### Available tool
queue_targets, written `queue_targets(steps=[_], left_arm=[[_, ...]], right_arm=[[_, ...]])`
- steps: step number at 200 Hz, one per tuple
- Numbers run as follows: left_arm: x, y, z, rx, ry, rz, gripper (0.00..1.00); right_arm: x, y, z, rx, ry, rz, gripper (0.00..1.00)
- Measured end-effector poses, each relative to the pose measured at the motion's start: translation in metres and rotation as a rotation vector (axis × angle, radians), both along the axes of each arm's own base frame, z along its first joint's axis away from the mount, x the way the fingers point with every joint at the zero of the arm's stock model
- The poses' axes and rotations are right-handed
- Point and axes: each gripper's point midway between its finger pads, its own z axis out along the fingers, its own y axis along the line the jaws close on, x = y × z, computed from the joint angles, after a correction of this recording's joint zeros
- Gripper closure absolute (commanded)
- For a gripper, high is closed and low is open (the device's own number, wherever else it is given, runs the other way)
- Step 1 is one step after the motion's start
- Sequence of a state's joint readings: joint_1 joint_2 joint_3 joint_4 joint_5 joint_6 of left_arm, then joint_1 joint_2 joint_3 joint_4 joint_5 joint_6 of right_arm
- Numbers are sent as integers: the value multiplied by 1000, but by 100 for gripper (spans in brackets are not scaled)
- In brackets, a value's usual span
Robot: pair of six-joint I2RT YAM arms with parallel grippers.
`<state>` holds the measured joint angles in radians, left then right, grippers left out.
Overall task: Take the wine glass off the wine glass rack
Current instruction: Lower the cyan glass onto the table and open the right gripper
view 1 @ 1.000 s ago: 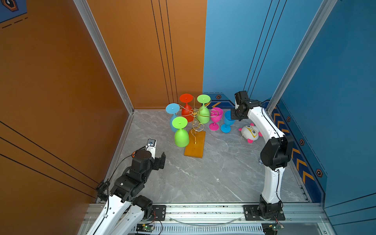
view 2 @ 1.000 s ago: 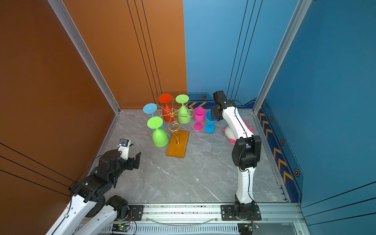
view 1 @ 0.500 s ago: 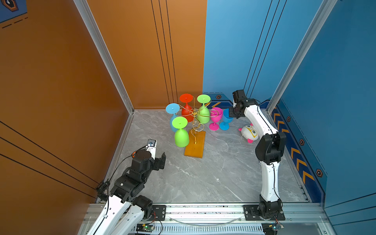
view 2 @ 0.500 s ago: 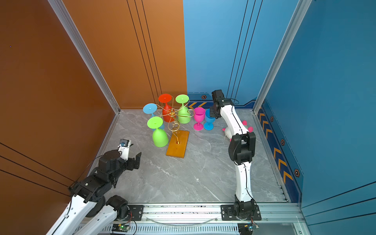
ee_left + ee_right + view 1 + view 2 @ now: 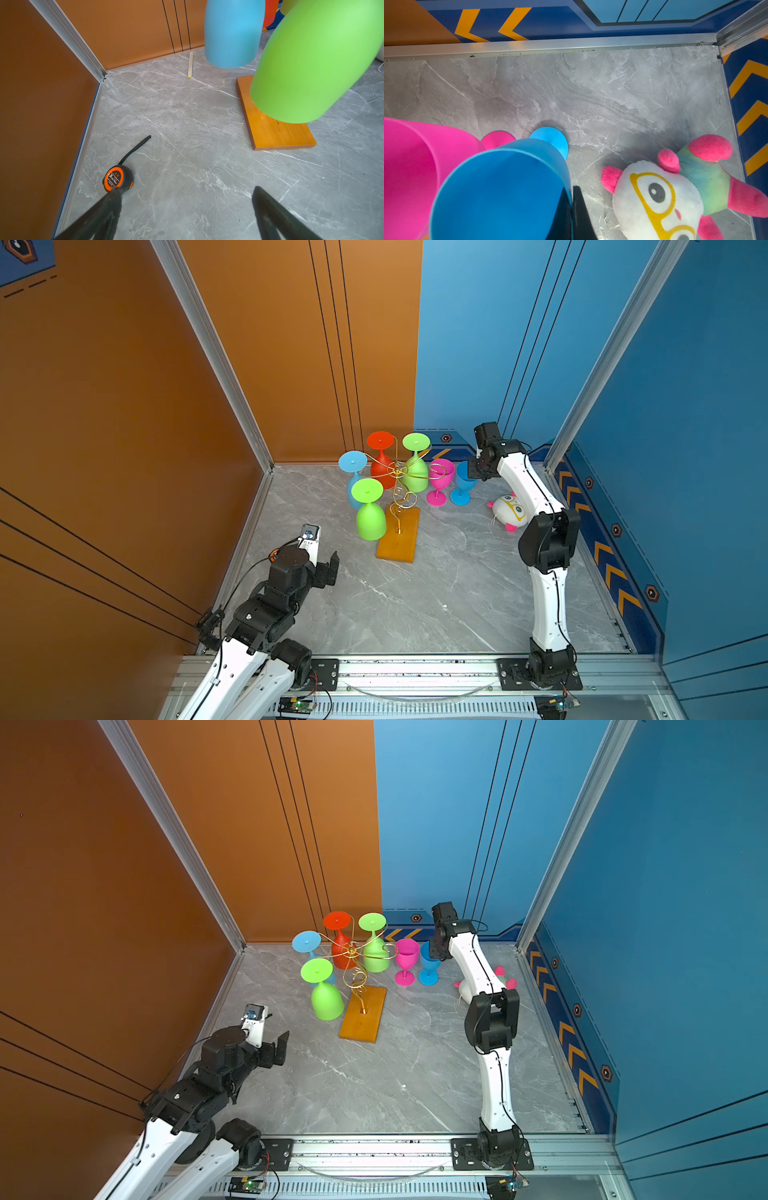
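Top views show the rack (image 5: pixel 399 541) towards the back of the grey floor (image 5: pixel 415 605), its wooden base lying flat. Four glasses hang upside down from its gold wire arms: a green glass (image 5: pixel 370 520) nearest the front, a pale blue glass (image 5: pixel 352 462), a red glass (image 5: pixel 380 466) and a back green glass (image 5: pixel 415 479). A pink glass (image 5: pixel 440 477) and a blue glass (image 5: pixel 462 485) stand upright on the floor just beside the rack, off it. The right gripper (image 5: pixel 473 475) is at the blue glass's rim, and a plush toy (image 5: pixel 509 510) lies near that arm. The left gripper (image 5: pixel 326 572) hovers near the left wall, jaws spread, holding nothing

Left wrist view: the spread fingers (image 5: pixel 99 216) frame bare floor. A tape measure (image 5: pixel 117 178) lies by the wall, and the green glass hangs over the rack's base

Right wrist view: the jaws pinch the blue glass's wall, one finger inside the bowl and one outside. Its foot rests on the floor beside the pink glass's foot
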<state>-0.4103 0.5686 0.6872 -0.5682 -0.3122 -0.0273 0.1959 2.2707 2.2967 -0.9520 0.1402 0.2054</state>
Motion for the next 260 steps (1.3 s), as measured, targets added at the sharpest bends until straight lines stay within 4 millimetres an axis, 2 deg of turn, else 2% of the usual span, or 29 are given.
queue_targets(steps=[135,152,171,189,204,217,227,245,260], left_arm=[[0,0,2,-4,-8,1,2],[0,0,2,-3,-8,0,2],[0,0,1,-3,-7,0,2],[0,0,1,-2,-5,1,2],[0,0,-1,0,1,1,2],[1,0,-3,3,9,2,2],[2,1,-4,1,14,9,2],[2,3,-4,-10,22,24,2],[3,4,-1,-27,25,42,2]], right_arm=[[2,-3,5,6,-10,-5,81],[3,-4,3,5,-7,-6,76],[3,-4,2,2,-3,-3,66],[3,-5,2,-3,-3,-2,64],[3,-6,2,-10,-3,0,55],[3,-7,3,-17,-3,8,39],[2,-7,5,-18,-6,12,32],[-3,-6,19,-18,-22,30,24],[-15,-4,41,-17,-50,47,17]])
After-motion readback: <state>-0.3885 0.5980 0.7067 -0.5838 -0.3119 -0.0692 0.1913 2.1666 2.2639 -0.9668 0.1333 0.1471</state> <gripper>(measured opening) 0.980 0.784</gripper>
